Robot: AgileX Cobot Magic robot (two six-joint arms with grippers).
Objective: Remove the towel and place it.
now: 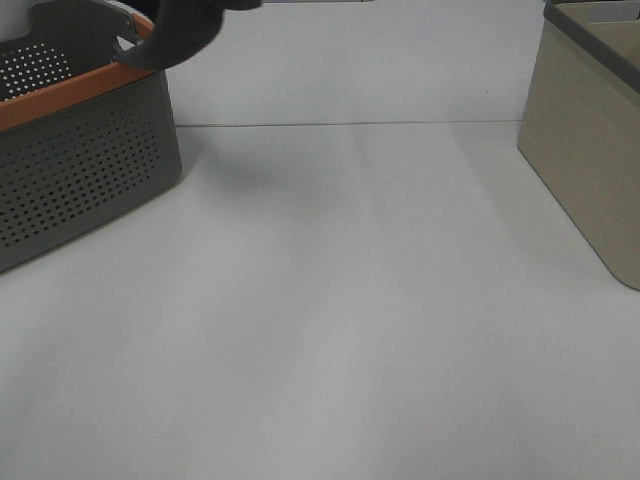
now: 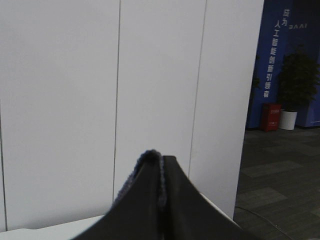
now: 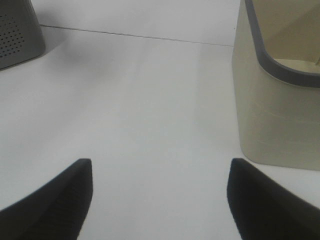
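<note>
The dark purplish-grey towel (image 1: pixel 180 30) hangs bunched at the far left of the scene, over the far end of a grey perforated basket (image 1: pixel 90 170), with its lowest corner at the basket's orange rim. Its top is cut off by the edge of the high view. The left gripper (image 2: pixel 161 162) has its jaws pressed together on a fuzzy hemmed edge of the cloth.

The right gripper (image 3: pixel 160 200) hangs high over the white table (image 1: pixel 340 320), jaws spread wide and holding nothing. A beige bin (image 1: pixel 585 170) with a grey rim stands at the right.

Past a white panel wall, a blue banner (image 2: pixel 280 55) carries a column of white Chinese characters and a few Latin capitals, too small to read. Below it are a potted plant (image 2: pixel 297 80) and a red box (image 2: pixel 271 117).
</note>
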